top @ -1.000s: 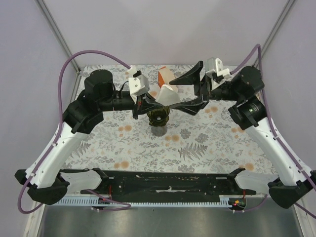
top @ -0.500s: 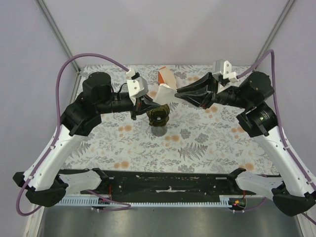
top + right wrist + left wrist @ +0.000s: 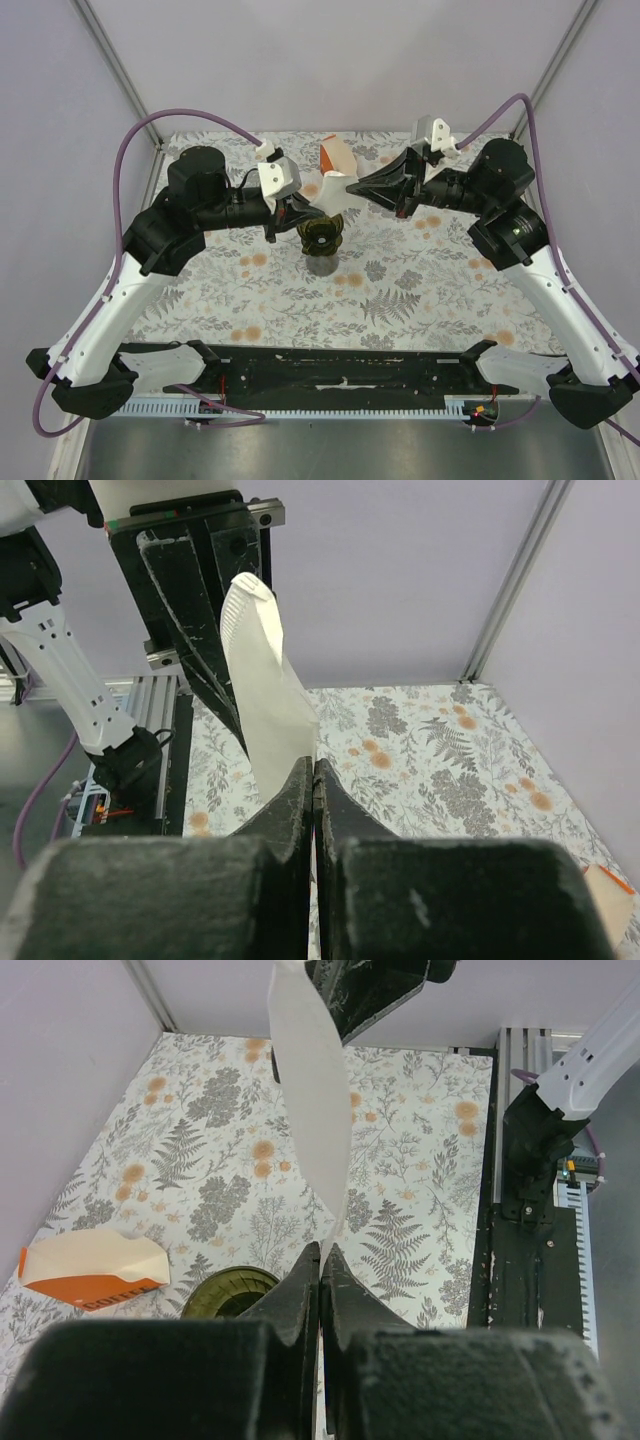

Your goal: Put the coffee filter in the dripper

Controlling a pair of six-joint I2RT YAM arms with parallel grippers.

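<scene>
Ideally, with the left pincer (image 3: 321, 1252) and right pincer (image 3: 313, 765) both clamped on the coffee filter (image 3: 312, 1100), they part its sides gently, then centre it over the dripper (image 3: 320, 236).

The desk (image 3: 430, 290) is covered with a cloth printed with grey ferns and orange flowers. Left of its middle stands a grey cup (image 3: 321, 265) with the dark dripper (image 3: 321, 234) seated on top. Behind it, apart from the cup and near the far edge, rests an orange-and-cream pack (image 3: 335, 157). A black rail (image 3: 340, 368) runs along the near edge.
</scene>
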